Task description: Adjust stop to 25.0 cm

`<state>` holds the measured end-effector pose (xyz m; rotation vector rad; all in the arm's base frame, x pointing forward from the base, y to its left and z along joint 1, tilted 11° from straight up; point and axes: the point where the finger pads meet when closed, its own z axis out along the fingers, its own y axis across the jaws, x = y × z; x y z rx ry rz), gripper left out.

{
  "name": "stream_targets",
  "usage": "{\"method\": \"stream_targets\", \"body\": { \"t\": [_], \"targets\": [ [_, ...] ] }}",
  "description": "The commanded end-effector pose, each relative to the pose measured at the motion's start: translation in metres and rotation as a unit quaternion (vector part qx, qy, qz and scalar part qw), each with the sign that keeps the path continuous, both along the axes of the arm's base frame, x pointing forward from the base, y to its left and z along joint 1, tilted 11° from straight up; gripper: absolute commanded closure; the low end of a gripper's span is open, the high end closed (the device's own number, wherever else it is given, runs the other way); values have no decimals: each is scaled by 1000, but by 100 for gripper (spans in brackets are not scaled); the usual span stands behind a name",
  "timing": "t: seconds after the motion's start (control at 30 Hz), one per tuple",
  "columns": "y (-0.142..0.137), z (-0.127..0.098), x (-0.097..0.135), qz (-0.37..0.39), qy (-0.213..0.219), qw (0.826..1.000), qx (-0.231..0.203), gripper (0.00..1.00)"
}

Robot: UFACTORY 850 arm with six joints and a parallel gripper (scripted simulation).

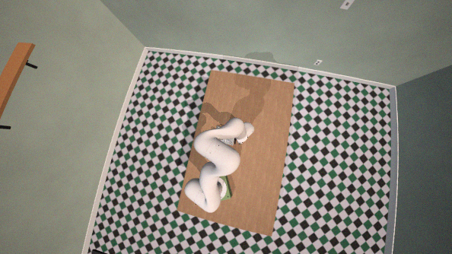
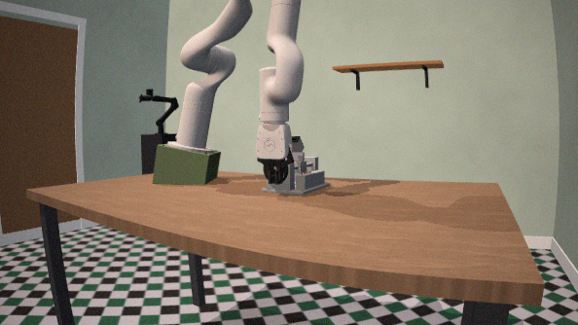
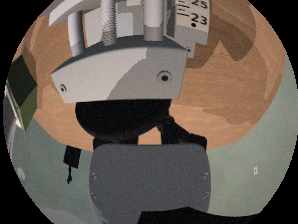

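A small grey stop fixture (image 2: 302,177) stands on the wooden table, mostly hidden under the arm in the overhead view (image 1: 227,139). Its black handwheel (image 2: 284,172) faces the near end. My gripper (image 2: 275,171) hangs straight down over it and is shut on the handwheel (image 3: 120,119). In the wrist view the grey end plate (image 3: 123,70) sits above the wheel, with the lead screw (image 3: 109,19) and guide rods behind. A white scale (image 3: 193,6) at the upper right shows 23 and 25. The stop itself and its reading cannot be made out.
The arm's green base block (image 2: 186,164) stands on the table to the left of the fixture. A black stand with a camera arm (image 2: 158,124) is behind the table. A wooden wall shelf (image 2: 389,66) hangs at the right.
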<state>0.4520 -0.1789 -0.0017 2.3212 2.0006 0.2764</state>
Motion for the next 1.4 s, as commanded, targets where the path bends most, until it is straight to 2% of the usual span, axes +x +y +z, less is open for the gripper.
{"method": "stream_targets", "body": {
  "t": [0.0, 1.37],
  "targets": [
    [0, -1, -1, 0, 0, 1000, 0, 94],
    [4, -16, -20, 0, 0, 1000, -1, 94]
  ]
}}
